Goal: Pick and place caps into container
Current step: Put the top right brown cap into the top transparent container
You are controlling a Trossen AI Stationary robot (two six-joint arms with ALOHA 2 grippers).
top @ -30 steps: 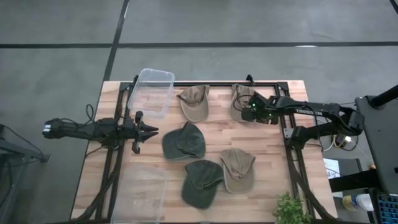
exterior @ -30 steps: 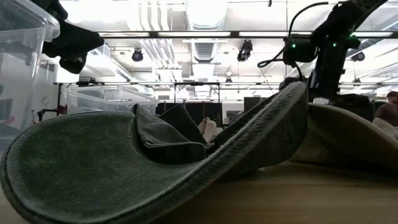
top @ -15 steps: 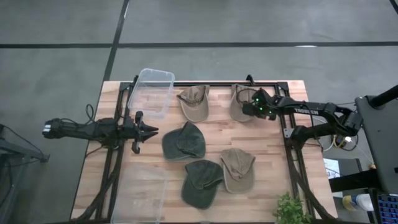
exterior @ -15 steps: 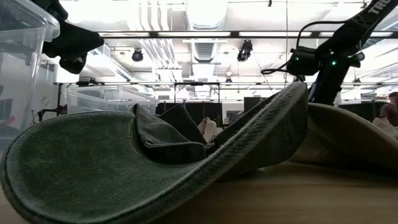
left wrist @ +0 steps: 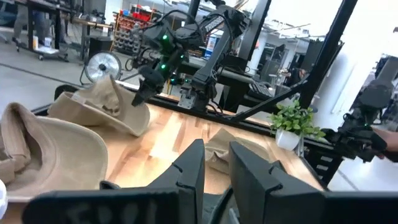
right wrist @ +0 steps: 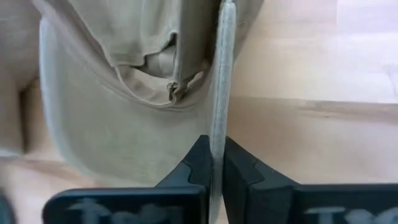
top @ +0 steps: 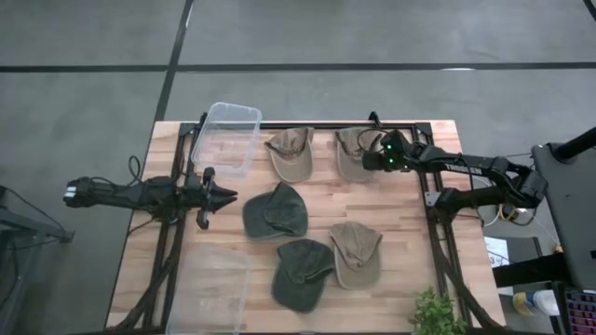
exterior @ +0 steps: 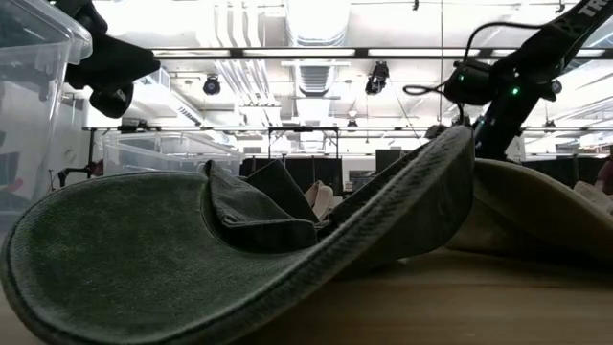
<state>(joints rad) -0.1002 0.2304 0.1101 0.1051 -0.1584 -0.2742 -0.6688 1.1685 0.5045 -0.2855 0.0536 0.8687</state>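
While the right gripper [top: 380,156] sits at the tabletop's far right edge, jaws shut on the tan cap's [top: 352,152] brim edge, the container [top: 226,140] lies toward the far left corner, nearer the idle left gripper [top: 223,194], jaws barely parted, empty.

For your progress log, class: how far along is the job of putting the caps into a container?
Done: nothing, since the clear container holds no cap. In hand: the right claw is shut on the edge of the tan cap at the table's far right. Left: that cap plus another tan cap, two olive caps and a third tan cap. The left claw waits beside the container.
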